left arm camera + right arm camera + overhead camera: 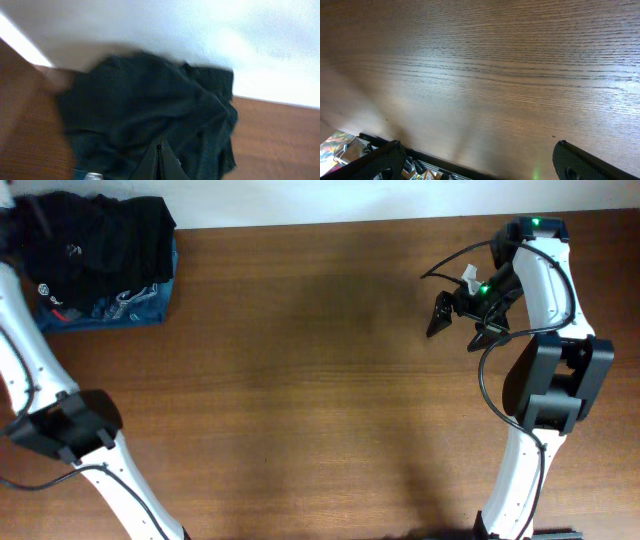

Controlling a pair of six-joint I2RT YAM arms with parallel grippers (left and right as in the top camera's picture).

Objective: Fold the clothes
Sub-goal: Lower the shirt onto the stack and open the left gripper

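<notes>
Overhead, the clothes (100, 235) lie stacked, folded, far from the splayed right gripper (458, 325); at the left wrist, the left gripper (160, 157) is clenched well above them, hold unclear, the folding seemingly done; under the right wrist, table (480, 75).

Left wrist view is blurred: plain black soft fabric garment (150, 100) shows no detail, and left gripper (160, 150) dark fingers blend into it, so any grip on cloth is unclear. Overhead, blue white-printed garment (120, 308) is mostly hidden under black pile (110, 230), whose separate pieces can't be told apart.
</notes>
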